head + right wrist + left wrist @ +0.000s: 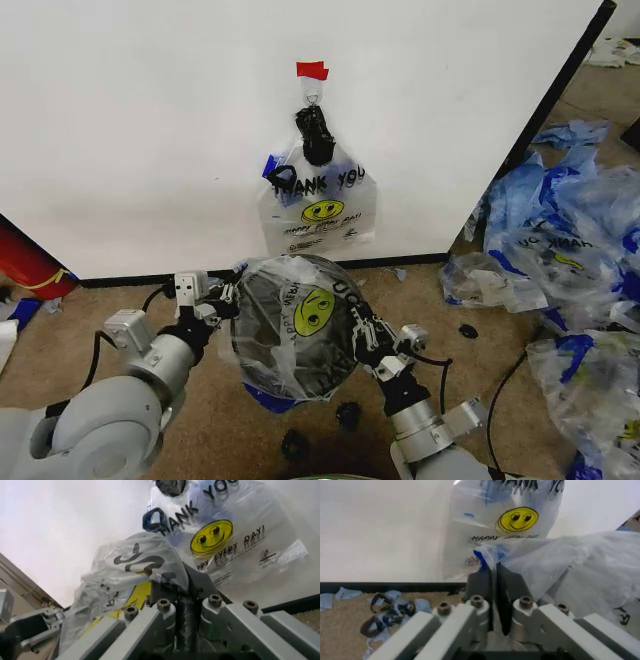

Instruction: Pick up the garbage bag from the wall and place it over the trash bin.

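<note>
The garbage bag (300, 320) is stretched over the mouth of the trash bin (296, 372), which stands on the carpet just in front of the wall (150, 130). One edge of the bag is pinched in the closed fingers of the left gripper (222, 300) at the bin's left rim; the opposite edge is pinched in the closed fingers of the right gripper (362, 330) at the right rim. A bundle of like bags (318, 205) is hung on the wall directly behind the bin. Open carpet is left to the bin's left, while a heap of bags (570, 260) is piled well apart to its right.
</note>
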Tool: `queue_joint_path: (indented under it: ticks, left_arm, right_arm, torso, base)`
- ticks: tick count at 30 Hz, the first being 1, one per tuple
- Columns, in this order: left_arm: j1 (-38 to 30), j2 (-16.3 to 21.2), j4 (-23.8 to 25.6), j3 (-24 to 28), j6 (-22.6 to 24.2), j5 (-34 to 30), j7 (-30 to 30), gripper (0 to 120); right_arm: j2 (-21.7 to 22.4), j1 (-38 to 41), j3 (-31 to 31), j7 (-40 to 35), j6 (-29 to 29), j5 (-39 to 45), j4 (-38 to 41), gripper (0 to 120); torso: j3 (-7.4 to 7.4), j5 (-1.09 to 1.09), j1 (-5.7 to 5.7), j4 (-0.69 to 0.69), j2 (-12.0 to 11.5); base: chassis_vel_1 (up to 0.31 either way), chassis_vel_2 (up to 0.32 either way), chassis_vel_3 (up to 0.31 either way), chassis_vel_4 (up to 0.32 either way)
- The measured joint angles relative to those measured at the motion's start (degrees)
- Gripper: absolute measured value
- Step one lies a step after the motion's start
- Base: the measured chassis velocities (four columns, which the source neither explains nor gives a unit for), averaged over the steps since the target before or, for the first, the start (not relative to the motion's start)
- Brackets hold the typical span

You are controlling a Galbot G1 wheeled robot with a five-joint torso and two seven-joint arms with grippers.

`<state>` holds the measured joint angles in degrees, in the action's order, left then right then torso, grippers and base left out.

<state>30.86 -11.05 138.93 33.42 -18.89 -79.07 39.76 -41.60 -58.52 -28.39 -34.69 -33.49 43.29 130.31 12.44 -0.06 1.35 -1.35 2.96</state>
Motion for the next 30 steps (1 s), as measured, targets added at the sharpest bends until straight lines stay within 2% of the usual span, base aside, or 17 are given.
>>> queue_joint_path:
  ticks: [6,12,30]
  left_arm:
    - [0.2,-1.6,-1.2,0.3,-0.4,0.0,-0.4,16]
    - [0.2,-2.6,-2.6,0.6,-0.9,0.0,-1.3,17]
    - [-1.0,0.6,-1.8,0.2,-0.9,-0.2,-2.7,16]
  right_arm:
    - [0.0,0.0,0.2,0.2,-0.2,0.8,0.9,1]
    - [0.0,0.2,0.3,0.7,-0.4,1.5,1.3,1]
    - [-0.4,0.8,-0.1,1.9,-0.7,0.6,-2.9,1]
  torso:
    - [0.0,0.0,0.0,0.0,0.0]
    - [0.0,-0.01,0.0,-0.01,0.0]
    - [0.0,0.0,0.0,0.0,0.0]
  base:
    - [0.0,0.0,0.0,0.0]
    - [0.0,0.0,0.0,0.0]
    - [0.0,0.0,0.0,0.0]
